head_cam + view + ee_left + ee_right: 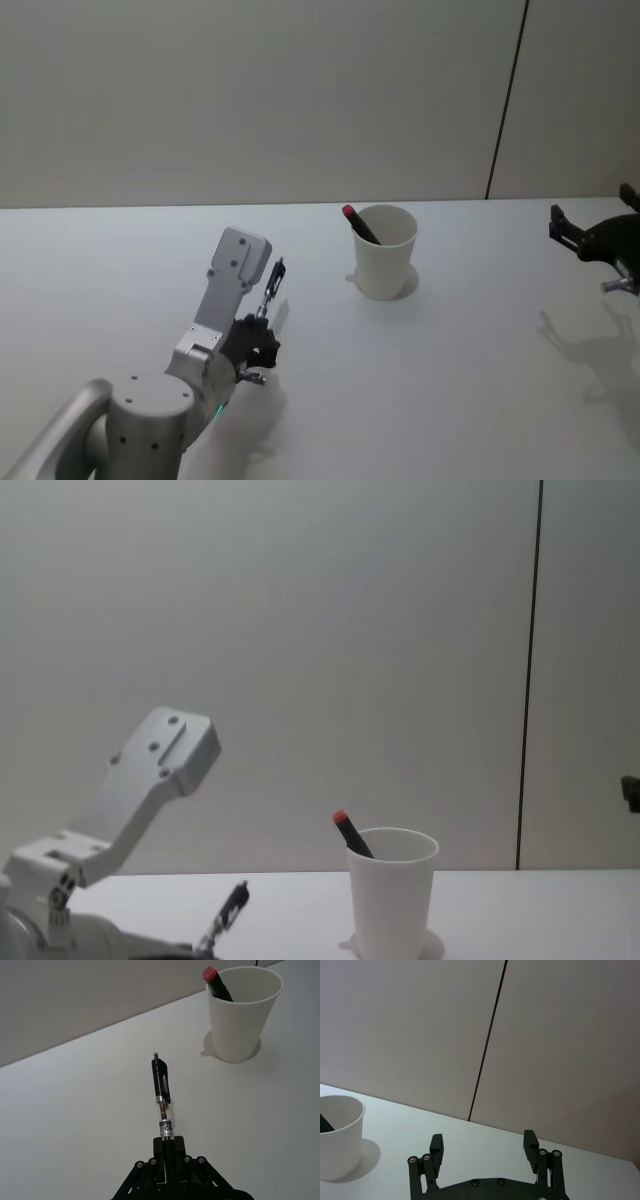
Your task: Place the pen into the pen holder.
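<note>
The pen [161, 1092] is held by the left gripper [169, 1147], whose fingers are closed on the clear lower end of the barrel. The black clipped end is left sticking out beyond the fingertips. In the head view the pen is seen to the left of the cup [385, 255] and clearly apart from it, with its free end pointed away from the robot and towards the cup. In the chest view the pen is seen tilted, its free end raised and leaned to the right, lower than the cup's rim. No part of the pen is inside the cup.

The cup is stood upright on the white table [480, 380], near the far edge and in front of a plain wall [250, 100]. A dark marker [358, 223] with a red cap is already held in it. The marker is leaned against the cup's left side, and its red end is shown above the rim.

The right gripper [483, 1139] is seen at the right edge of the head view, well apart from the cup. Its fingers are spread wide and nothing is held between them. In the right wrist view the cup is seen farther off, to one side of the fingers.
</note>
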Available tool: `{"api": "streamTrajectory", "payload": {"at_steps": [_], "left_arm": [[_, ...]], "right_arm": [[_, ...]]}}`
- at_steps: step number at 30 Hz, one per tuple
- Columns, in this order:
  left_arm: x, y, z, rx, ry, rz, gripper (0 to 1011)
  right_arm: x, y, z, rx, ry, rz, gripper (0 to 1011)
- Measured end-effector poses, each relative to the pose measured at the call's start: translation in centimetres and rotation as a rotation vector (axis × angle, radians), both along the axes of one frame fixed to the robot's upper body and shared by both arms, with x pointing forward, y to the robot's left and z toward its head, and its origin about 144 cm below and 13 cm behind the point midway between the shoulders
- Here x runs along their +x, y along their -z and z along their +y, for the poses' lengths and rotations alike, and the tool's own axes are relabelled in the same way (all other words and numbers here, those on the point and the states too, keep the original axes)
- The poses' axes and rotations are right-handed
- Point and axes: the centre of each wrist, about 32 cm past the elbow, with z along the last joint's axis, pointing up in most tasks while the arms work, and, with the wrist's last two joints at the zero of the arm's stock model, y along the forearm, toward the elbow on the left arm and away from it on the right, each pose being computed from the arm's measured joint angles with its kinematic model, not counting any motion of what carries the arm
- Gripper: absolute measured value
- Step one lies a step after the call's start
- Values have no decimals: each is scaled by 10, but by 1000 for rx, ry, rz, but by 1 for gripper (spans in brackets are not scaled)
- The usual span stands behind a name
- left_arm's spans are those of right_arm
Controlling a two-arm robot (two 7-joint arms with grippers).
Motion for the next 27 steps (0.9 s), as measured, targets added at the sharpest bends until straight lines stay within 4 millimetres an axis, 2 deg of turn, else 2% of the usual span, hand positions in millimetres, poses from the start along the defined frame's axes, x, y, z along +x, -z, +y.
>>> {"api": "streamTrajectory", "payload": {"at_steps": [13, 27], "left_arm": [[-8, -15, -2, 92, 32, -197, 132], [-9, -19, 0, 108, 142, -410, 132]], "right_arm": [[0, 0, 0, 0, 0, 0, 1002], [0, 0, 0, 0, 0, 0, 1002]]}}
